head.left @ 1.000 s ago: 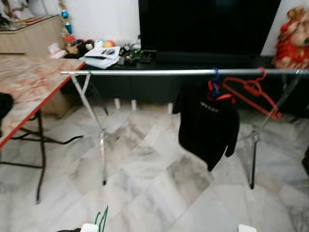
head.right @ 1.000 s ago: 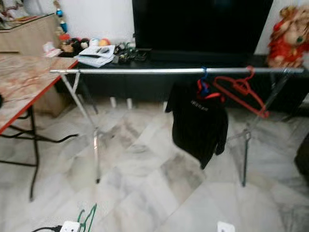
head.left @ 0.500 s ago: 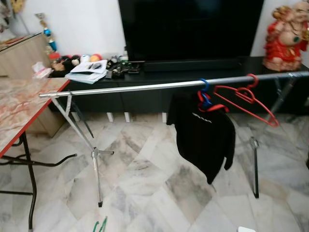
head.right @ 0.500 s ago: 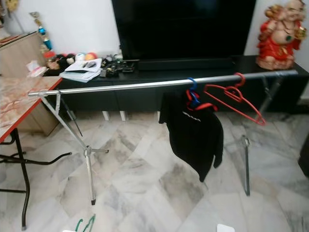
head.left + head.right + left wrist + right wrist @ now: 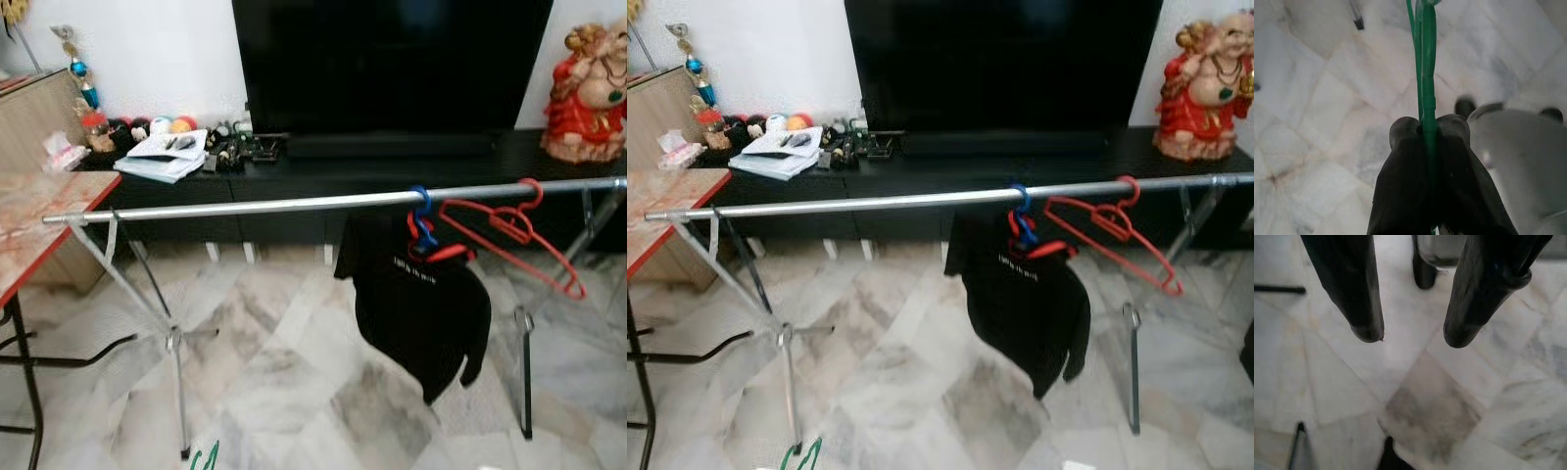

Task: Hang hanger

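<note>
Marble floor (image 5: 1415, 396) under left fingers (image 5: 1405, 161) pinching green hanger (image 5: 1427, 73).

A thin green plastic hanger (image 5: 1426, 73) sits between the black fingers (image 5: 1400, 186) of the left hand (image 5: 1428, 128). A shiny silver metal rail (image 5: 245, 207) carries a black T-shirt (image 5: 421, 304) and an empty red plastic hanger (image 5: 514, 235) over the grey-veined white marble floor (image 5: 294, 362).

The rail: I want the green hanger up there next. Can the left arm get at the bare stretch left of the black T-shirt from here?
Not yet, the rail is still too far off. The left gripper is shut on the green hanger, well above the floor. The rail is bare from its left end to the black T-shirt, with nothing before it.
</note>
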{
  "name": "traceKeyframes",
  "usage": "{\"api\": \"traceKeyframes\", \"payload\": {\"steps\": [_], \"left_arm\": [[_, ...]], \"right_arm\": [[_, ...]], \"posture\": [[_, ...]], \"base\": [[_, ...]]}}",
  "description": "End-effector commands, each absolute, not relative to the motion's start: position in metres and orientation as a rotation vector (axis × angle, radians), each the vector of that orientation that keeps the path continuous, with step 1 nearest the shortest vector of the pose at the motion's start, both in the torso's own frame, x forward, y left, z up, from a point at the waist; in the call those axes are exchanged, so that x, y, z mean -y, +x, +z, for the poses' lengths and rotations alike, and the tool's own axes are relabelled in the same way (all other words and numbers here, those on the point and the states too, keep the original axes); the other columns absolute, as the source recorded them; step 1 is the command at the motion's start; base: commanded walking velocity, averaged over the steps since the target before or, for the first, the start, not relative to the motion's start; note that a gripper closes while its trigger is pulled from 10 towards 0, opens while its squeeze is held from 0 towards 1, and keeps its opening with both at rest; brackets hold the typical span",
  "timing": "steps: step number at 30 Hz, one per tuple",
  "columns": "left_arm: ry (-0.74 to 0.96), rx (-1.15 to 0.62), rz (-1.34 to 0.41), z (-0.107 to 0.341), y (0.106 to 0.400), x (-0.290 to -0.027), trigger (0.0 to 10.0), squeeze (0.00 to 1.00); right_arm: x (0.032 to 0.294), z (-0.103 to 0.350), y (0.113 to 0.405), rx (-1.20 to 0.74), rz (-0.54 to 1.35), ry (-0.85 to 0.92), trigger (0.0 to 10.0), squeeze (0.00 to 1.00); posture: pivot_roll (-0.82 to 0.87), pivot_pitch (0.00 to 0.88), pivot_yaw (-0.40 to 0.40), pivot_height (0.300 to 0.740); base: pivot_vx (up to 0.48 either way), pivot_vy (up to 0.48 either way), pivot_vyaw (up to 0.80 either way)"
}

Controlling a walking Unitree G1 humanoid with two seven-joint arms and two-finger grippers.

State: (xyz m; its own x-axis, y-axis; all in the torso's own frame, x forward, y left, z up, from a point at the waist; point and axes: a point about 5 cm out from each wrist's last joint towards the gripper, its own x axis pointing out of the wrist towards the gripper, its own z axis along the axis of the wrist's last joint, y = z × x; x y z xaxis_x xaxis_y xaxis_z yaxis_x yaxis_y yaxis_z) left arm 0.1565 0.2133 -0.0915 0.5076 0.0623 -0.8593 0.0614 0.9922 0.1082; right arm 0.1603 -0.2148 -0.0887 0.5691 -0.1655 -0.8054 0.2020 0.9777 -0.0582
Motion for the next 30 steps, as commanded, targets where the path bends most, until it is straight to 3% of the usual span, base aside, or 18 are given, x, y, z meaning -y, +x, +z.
{"api": "traceKeyframes", "payload": {"steps": [1, 30], "left_arm": [[0.147, -1.060, 0.018, -0.092, 0.151, -0.222, 10.0, 0.00], [0.133, -1.061, 0.023, -0.092, 0.153, -0.220, 10.0, 0.00]], "right_arm": [[0.208, -0.090, 0.160, -0.950, -0.204, 0.063, 10.0, 0.00], [0.201, -0.084, 0.176, -0.909, -0.180, 0.060, 10.0, 0.00]], "posture": [[-0.07, 0.000, 0.066, 0.740], [-0.06, 0.000, 0.054, 0.740]], "base": [[0.345, 0.000, 0.00], [0.340, 0.000, 0.00]]}}
